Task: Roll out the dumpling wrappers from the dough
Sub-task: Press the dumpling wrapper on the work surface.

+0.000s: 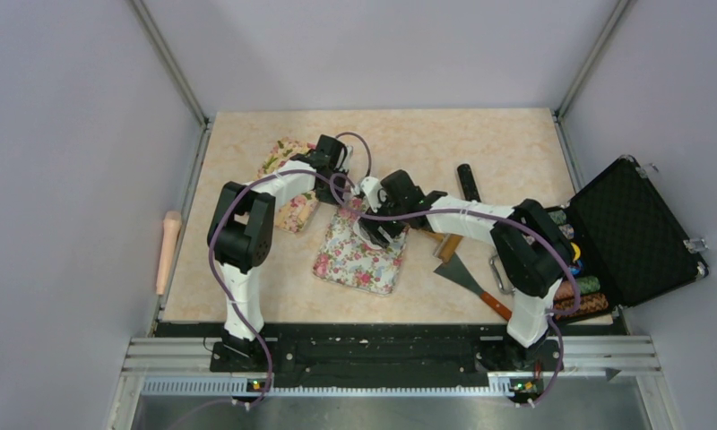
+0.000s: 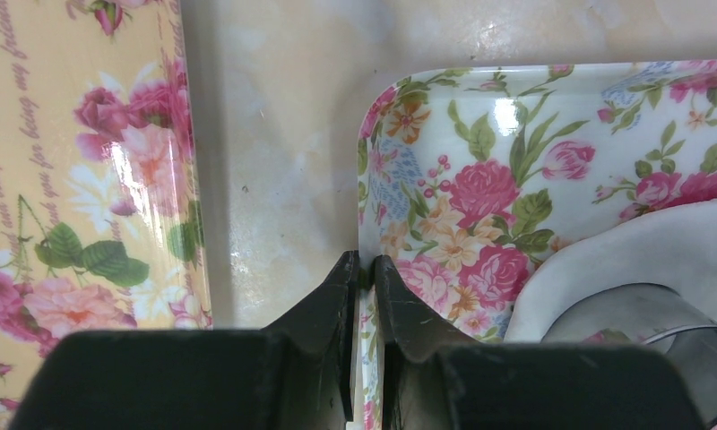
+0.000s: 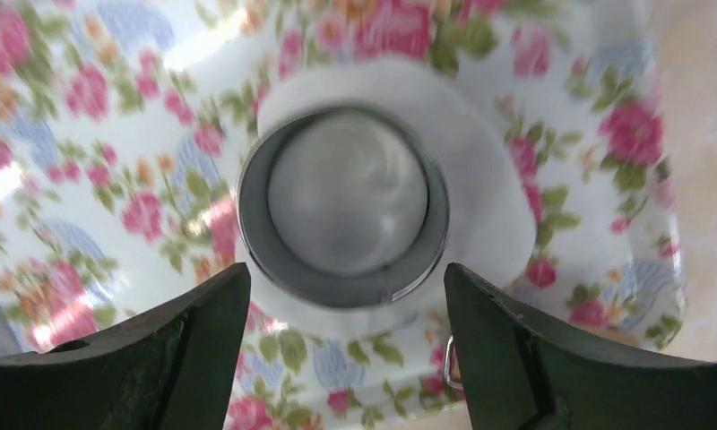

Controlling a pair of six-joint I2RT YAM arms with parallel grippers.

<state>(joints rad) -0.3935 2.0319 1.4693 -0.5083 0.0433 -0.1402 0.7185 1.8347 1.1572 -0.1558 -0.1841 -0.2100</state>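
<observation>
A floral tray [image 1: 359,260] lies mid-table with a white dough sheet [image 3: 489,188] on it. A metal ring cutter [image 3: 337,288] stands on the dough and encloses a round disc of dough, the dumpling wrapper [image 3: 346,193]. My right gripper [image 3: 346,276] is open just above the ring, one finger on each side, and touches nothing; it also shows in the top view [image 1: 375,228]. My left gripper [image 2: 365,269] is shut on the tray's rim [image 2: 366,179] at its far left corner. The dough [image 2: 660,242] and the ring [image 2: 642,313] also show in the left wrist view.
A second, yellow floral tray [image 1: 288,184] lies just left of the first. A wooden rolling pin [image 1: 168,251] lies off the left edge. A black handle [image 1: 468,182], a scraper [image 1: 470,279] and an open black case [image 1: 637,233] are at the right.
</observation>
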